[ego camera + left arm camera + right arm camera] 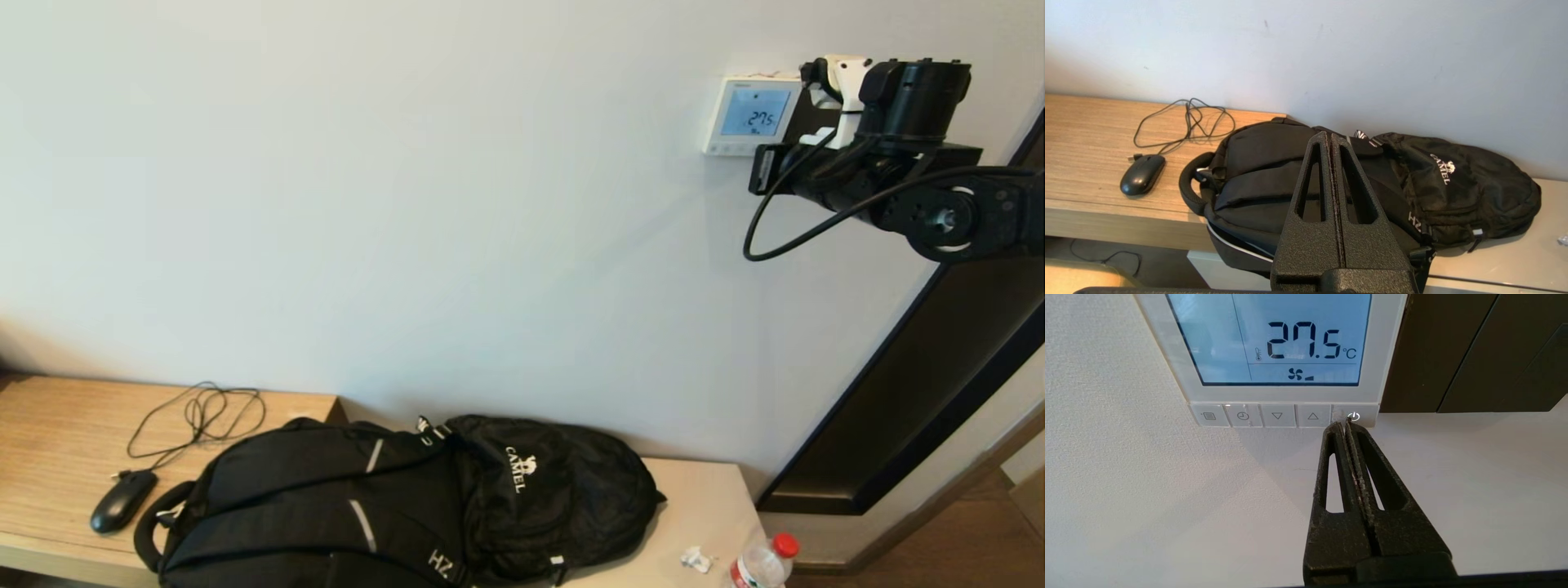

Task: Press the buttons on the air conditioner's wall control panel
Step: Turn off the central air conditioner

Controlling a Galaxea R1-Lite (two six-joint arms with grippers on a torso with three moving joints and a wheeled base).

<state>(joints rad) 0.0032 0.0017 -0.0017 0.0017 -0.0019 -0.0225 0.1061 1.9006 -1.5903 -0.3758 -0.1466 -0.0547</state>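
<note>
The white wall control panel (749, 114) hangs high on the wall at the right, its light-blue screen (1274, 339) reading 27.5 °C with a fan sign. A row of pale buttons (1278, 415) runs along its bottom strip: menu, clock, down, up, power. My right gripper (1345, 424) is shut and empty, its tips at the lower edge of the power button (1354, 416), at or just short of touching. In the head view the right arm (890, 147) covers the panel's right side. My left gripper (1330, 136) is shut and empty, parked above the backpack.
A glossy dark plate (1470, 351) adjoins the panel's right side. Below, a black backpack (408, 506) and a black mouse (122, 500) with its cable lie on the wooden bench (49, 425), and a water bottle stands at the pale tabletop to the right. A dark door frame (922, 392) runs down at the right.
</note>
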